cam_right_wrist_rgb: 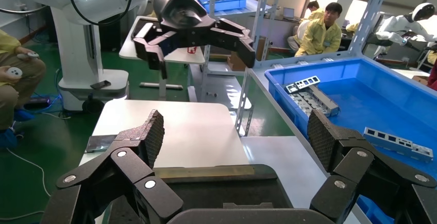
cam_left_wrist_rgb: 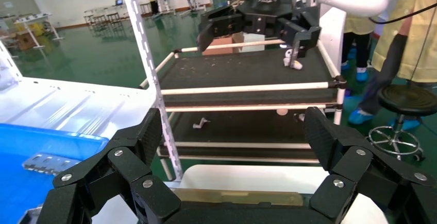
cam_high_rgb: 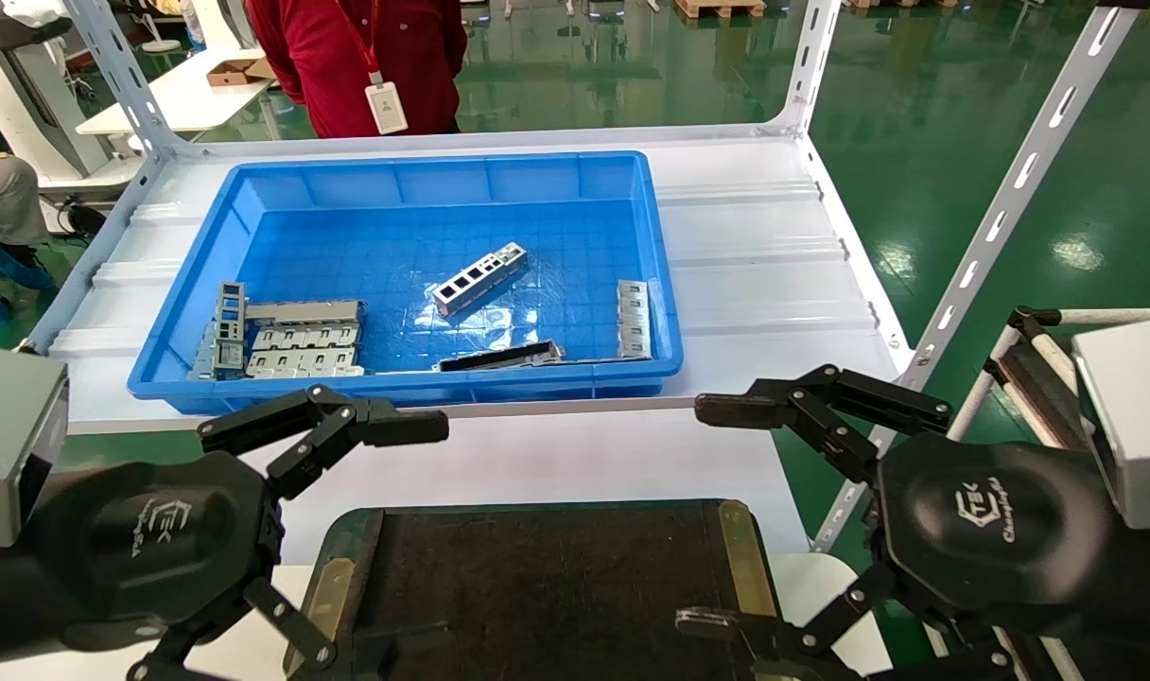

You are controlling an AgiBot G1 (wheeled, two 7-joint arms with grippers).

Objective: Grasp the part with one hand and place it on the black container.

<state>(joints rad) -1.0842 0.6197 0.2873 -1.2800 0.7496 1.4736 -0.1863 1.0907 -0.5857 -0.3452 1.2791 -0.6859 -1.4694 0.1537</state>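
The part (cam_high_rgb: 479,277), a narrow silver-grey bracket with a row of rectangular cutouts, lies slantwise in the middle of the blue bin (cam_high_rgb: 187,284). A narrow bracket also shows in the right wrist view (cam_right_wrist_rgb: 397,142). The black container (cam_high_rgb: 556,586), a flat dark tray with brass-coloured side strips, lies at the near edge of the white table, between my two arms. My left gripper (cam_high_rgb: 386,539) is open and empty over the tray's left side. My right gripper (cam_high_rgb: 693,515) is open and empty over its right side. Both are well short of the bin.
The bin also holds wider grey plates (cam_high_rgb: 305,350) at the near left, a dark long strip (cam_high_rgb: 499,357) along the near wall and another narrow bracket (cam_high_rgb: 634,319) at the right wall. White slotted rack posts (cam_high_rgb: 1001,208) stand at the right. A person in red (cam_high_rgb: 367,57) stands behind the shelf.
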